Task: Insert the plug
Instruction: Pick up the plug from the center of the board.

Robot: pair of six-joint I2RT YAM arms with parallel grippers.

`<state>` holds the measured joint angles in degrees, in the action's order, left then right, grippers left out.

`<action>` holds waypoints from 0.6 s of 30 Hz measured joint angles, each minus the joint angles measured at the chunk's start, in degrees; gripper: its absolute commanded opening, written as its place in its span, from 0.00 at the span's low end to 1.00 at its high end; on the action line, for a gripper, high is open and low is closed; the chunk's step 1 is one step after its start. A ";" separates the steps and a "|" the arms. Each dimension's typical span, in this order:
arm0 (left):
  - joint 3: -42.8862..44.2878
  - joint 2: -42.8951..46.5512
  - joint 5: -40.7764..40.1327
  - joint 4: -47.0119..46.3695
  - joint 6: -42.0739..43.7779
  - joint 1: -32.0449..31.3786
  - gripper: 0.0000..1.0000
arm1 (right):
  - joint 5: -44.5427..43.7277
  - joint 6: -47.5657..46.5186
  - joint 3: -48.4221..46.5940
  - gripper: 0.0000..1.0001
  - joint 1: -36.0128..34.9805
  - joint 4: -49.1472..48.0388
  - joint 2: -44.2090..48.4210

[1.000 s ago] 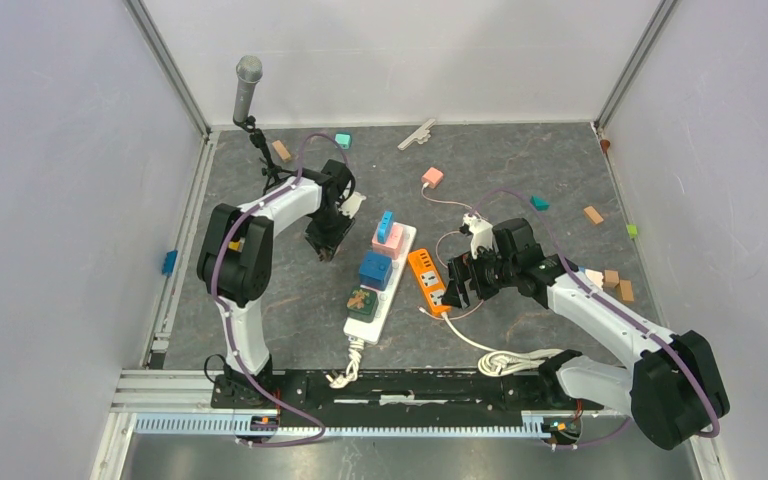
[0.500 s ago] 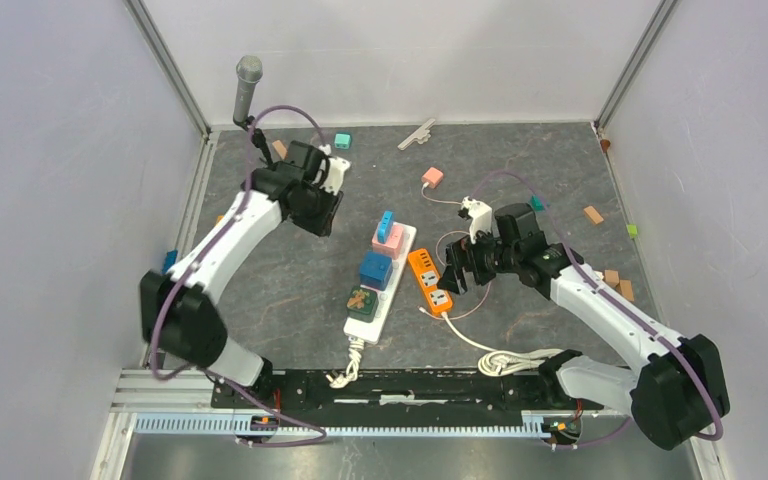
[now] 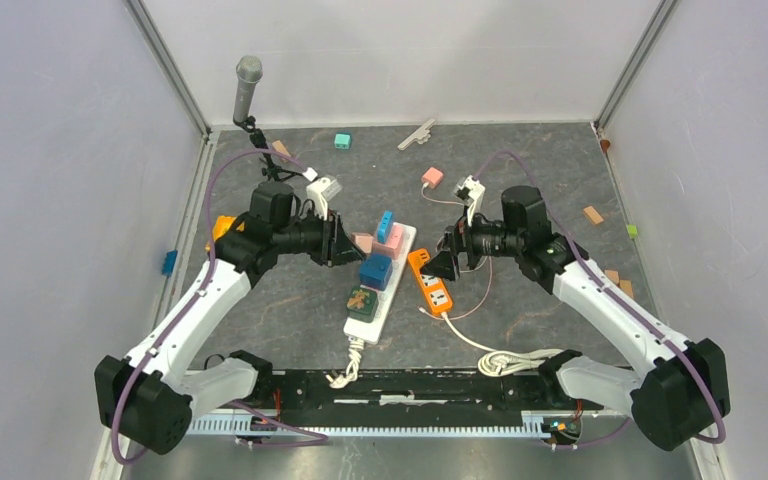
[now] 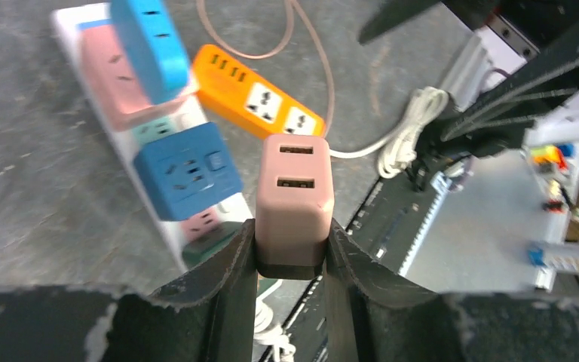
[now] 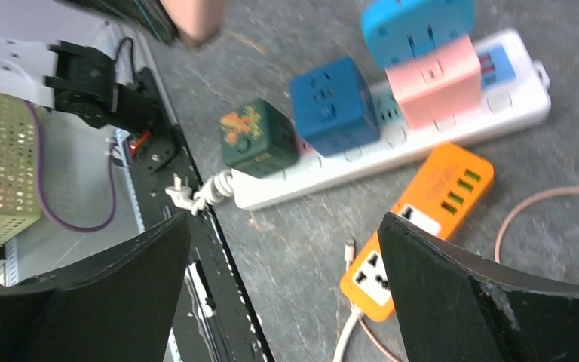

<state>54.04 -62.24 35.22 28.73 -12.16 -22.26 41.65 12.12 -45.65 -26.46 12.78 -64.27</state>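
Observation:
My left gripper (image 3: 345,243) (image 4: 292,249) is shut on a pink two-port USB charger plug (image 4: 294,192), which also shows in the top view (image 3: 362,242). It holds the plug in the air just left of the white power strip (image 3: 392,290) (image 4: 147,222). The strip carries a blue-on-pink adapter (image 3: 388,232), a blue cube (image 3: 375,268) and a green cube (image 3: 362,303). My right gripper (image 3: 447,262) (image 5: 283,222) is open and empty above the orange power strip (image 3: 430,282) (image 5: 422,219). The pink plug's tip shows at the top of the right wrist view (image 5: 196,16).
A small pink charger (image 3: 432,177) with a thin cable lies behind the strips. A coiled white cord (image 3: 510,360) lies by the front rail. A microphone (image 3: 247,85) stands at the back left. Small coloured blocks (image 3: 593,214) are scattered at the back and right.
My left arm has lifted from the floor at the back left and swung right to the white strip, holding the pink plug. My right gripper has risen and drawn back slightly over the orange strip.

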 measured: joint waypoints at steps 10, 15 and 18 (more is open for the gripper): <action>-2.12 4.63 12.70 0.33 9.99 -0.04 0.02 | 6.21 -5.38 -9.20 0.98 -4.09 -0.26 -2.10; -2.12 9.42 14.14 4.70 23.19 -1.68 0.02 | 5.62 -12.57 -14.32 0.98 -10.36 4.74 -4.46; -2.10 10.78 14.19 7.21 29.20 -3.41 0.02 | 5.14 -15.56 -15.26 0.97 -12.17 6.99 -4.98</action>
<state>51.94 -51.46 49.41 35.94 17.04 -25.67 46.78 -3.44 -60.90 -38.63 19.77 -69.25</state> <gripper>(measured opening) 0.395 0.979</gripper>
